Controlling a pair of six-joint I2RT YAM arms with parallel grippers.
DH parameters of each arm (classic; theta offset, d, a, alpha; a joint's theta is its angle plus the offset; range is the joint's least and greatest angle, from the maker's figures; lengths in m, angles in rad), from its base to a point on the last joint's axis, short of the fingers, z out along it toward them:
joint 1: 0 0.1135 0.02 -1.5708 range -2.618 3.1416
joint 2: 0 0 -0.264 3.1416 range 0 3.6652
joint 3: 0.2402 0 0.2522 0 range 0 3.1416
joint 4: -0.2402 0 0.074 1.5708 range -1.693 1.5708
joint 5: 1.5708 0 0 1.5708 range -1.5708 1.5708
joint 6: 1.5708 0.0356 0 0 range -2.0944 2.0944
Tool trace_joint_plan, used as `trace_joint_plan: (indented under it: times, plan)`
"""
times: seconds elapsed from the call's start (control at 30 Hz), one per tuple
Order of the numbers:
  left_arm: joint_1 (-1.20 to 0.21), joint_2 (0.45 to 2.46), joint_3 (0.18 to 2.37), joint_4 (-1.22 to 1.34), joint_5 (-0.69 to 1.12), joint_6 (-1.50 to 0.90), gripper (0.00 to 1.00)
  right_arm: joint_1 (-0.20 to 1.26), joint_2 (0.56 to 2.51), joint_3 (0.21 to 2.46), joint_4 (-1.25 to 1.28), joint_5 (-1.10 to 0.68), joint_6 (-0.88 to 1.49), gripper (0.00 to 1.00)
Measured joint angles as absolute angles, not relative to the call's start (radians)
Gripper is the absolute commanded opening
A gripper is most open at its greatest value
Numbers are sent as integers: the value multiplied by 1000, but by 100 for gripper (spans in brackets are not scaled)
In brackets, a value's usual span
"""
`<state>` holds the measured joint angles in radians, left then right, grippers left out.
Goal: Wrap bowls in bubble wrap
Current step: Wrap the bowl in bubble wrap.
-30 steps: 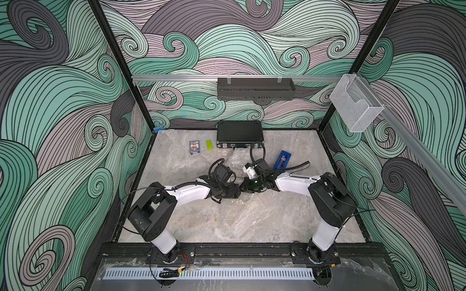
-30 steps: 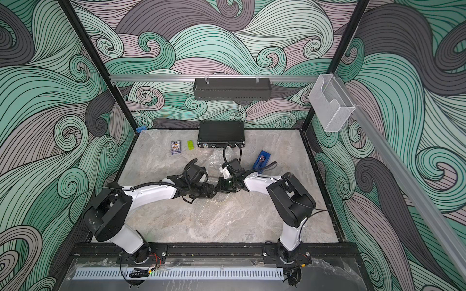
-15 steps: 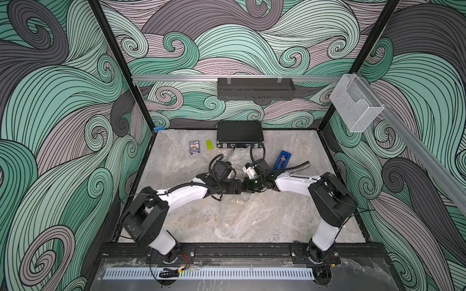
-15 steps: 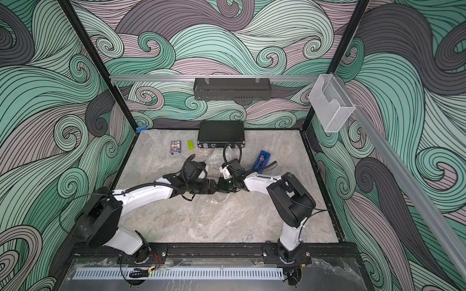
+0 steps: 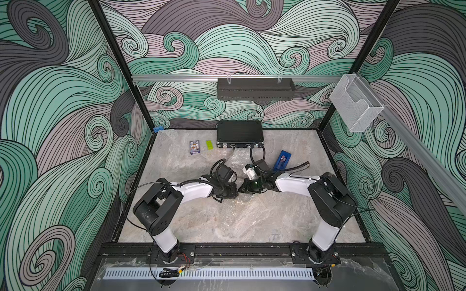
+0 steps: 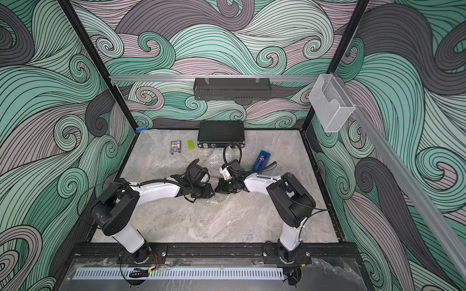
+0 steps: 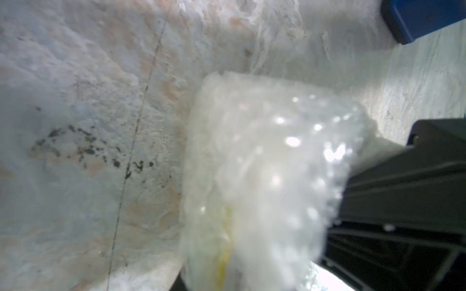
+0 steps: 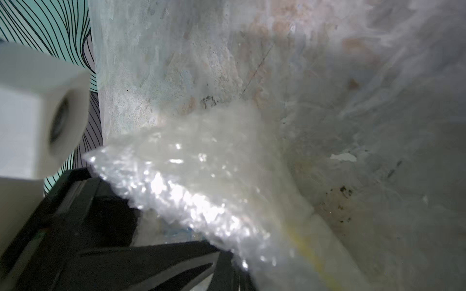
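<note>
One bubble wrap (image 7: 264, 163) bundle between both jaws

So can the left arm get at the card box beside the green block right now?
Probably yes: the card box lies in the open with bare table between, but the left gripper is at the bubble wrap.

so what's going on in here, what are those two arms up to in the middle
The right gripper and left gripper meet over a bowl bundled in bubble wrap. The right one is shut, pinching a bunched fold of it; the left's jaws are partly open and closing. A yellow streak, probably the bowl's rim, shows through the plastic. More wrap lies spread on the table.
</note>
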<state>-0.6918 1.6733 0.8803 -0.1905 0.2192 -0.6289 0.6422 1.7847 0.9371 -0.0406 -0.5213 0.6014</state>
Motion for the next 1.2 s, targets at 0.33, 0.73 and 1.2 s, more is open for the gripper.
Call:
trace_joint_plan:
  times: [0.33,0.73,1.2]
  plan:
    - [-692,1682,880,-190,221,-629,27,647,1450,848,-83,-447,518,61]
    - [-689,1695,883,-188,223,-632,26,916,1092,466,67,-368,450,73]
    - [-687,1699,884,-189,224,-633,24,1267,1395,563,313,-92,532,79]
